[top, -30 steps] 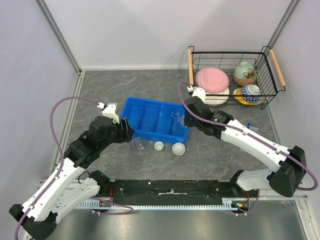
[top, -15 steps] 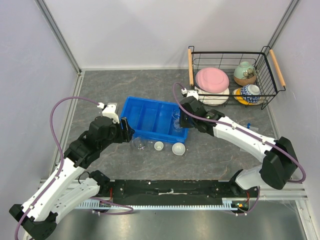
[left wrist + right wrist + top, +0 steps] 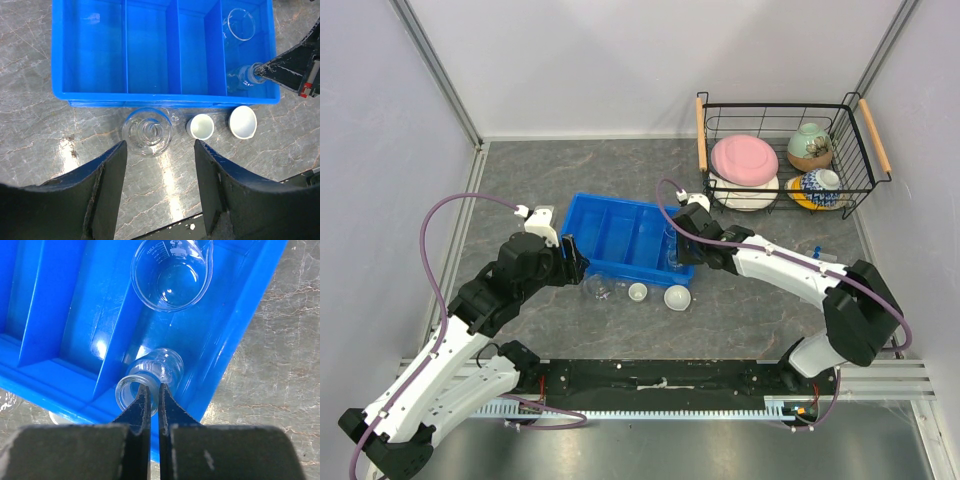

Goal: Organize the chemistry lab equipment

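A blue divided bin [image 3: 610, 235] sits mid-table. In its right compartment a clear glass beaker [image 3: 171, 274] stands upright, and a small glass flask [image 3: 155, 372] tilts beside it. My right gripper [image 3: 154, 390] is shut on that flask's rim, one finger inside the mouth and one outside. On the table in front of the bin stand a wider glass flask [image 3: 148, 132] and two little white dishes [image 3: 202, 126] [image 3: 243, 121]. My left gripper [image 3: 160, 190] hangs open over the table just short of the wide flask, holding nothing.
A wire basket [image 3: 868, 178] at the back right holds a pink plate [image 3: 744, 158] and two patterned bowls [image 3: 810, 145] [image 3: 817, 185]. A small blue-capped item [image 3: 817, 251] lies just behind the right forearm. Enclosure walls stand on the left, back and right.
My right arm has lowered the small flask into the bin's right compartment. The left arm has stayed still.
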Robot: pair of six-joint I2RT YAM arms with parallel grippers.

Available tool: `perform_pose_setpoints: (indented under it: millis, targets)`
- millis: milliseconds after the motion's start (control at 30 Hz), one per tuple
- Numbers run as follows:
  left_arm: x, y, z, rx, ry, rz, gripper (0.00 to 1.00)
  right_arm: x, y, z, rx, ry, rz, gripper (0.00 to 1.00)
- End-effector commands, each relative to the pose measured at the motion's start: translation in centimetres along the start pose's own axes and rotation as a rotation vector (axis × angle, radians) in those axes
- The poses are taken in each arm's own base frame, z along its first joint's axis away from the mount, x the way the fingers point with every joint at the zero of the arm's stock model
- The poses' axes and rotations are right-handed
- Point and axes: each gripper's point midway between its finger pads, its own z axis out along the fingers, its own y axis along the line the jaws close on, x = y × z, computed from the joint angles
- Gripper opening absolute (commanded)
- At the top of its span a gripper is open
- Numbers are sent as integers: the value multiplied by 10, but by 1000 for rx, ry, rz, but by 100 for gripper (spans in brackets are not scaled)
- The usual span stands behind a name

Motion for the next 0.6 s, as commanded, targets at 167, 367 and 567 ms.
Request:
perform_pose_setpoints:
  millis: [167,367,567]
  targets:
    - [-9,-3,-4,7,-31,-12,63,-3,-1,19,11,-33,-5,5]
    - [-9,-3,-4,7,-31,-9,64,-3,-2,20,19,-35,1,36]
    - [-10,-3,-3,8,-32,-11,64,-17,0,3,23,-53,-15,49]
